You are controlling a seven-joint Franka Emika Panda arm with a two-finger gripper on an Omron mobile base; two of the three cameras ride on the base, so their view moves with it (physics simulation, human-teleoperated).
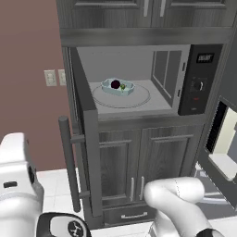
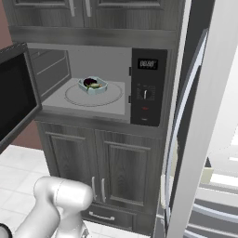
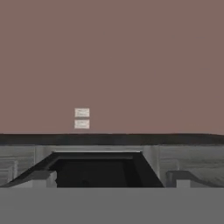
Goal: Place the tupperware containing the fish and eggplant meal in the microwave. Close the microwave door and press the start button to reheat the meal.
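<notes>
The microwave [image 1: 200, 78] [image 2: 148, 86] is built into dark grey cabinetry. Its door [image 1: 86, 134] [image 2: 14, 97] stands swung wide open to the left, with the long bar handle [image 1: 69, 162] facing out. Inside, the pale blue tupperware [image 1: 126, 90] [image 2: 100, 89] rests on the glass turntable [image 1: 139, 99] [image 2: 76, 98]. It holds the dark eggplant [image 1: 115, 84] [image 2: 91, 82] and a yellow-green piece [image 1: 123, 86]. My gripper [image 3: 109, 179] is open, fingertips far apart with nothing held. It faces the brown wall left of the door.
Grey cabinet doors [image 1: 139, 162] [image 2: 102, 162] stand below the microwave. A white fridge door [image 2: 200, 116] hangs open on the right. Wall outlets [image 1: 55, 77] [image 3: 82, 118] sit on the brown wall to the left. The floor is white tile [image 2: 14, 176].
</notes>
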